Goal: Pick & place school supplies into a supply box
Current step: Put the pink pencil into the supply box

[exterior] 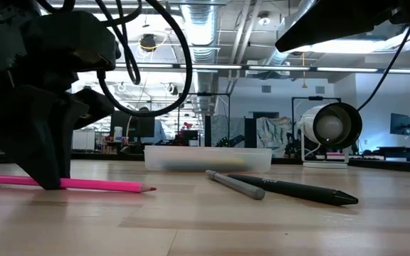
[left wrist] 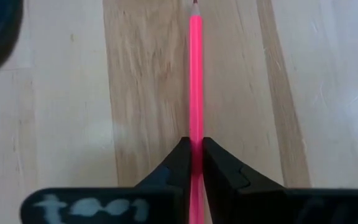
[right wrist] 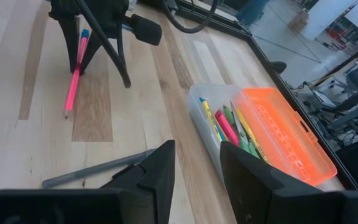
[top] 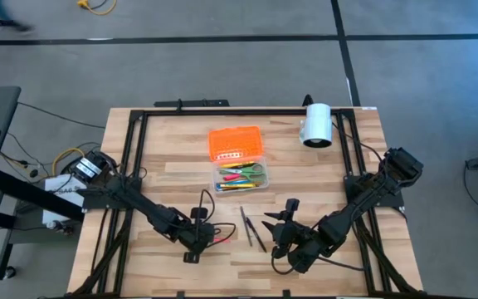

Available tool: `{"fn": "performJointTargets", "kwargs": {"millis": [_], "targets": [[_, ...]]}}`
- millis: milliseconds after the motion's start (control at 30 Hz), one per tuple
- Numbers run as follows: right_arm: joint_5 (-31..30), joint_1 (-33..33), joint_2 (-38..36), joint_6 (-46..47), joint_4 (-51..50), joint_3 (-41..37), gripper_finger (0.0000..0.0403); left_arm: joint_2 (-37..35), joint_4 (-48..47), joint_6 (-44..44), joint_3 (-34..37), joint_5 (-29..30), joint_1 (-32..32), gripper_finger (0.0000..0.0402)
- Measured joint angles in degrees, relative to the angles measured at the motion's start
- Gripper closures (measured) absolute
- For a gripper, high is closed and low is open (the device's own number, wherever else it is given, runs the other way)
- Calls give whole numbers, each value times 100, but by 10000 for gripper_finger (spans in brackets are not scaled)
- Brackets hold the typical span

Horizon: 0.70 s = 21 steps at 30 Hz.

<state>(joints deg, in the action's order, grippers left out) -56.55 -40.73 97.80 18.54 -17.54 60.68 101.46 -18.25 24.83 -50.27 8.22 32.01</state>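
A pink pencil [left wrist: 195, 74] lies flat on the tabletop [top: 156, 249], in front of the supply box [top: 241, 177], and the left hand [left wrist: 192, 163] is clamped on it, fingertips down at the wood. The box sits open mid-tabletop with coloured pens inside, its orange lid [top: 236, 143] touching its far edge. A grey pen [exterior: 235, 184] and a black pen [exterior: 297, 190] lie side by side between the hands. The right hand [right wrist: 196, 163] hovers nearby, fingers apart, holding nothing.
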Motion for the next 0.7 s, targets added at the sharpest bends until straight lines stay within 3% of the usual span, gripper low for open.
{"fn": "performJointTargets", "kwargs": {"millis": [467, 700], "targets": [[2, 0, 0, -1, 0, 1, 281, 2, -46, -124, -21, 22, -31, 386], [2, 0, 0, -1, -2, -1, 281, 32, -755, -408, -482, 198, -23, 387]]}}
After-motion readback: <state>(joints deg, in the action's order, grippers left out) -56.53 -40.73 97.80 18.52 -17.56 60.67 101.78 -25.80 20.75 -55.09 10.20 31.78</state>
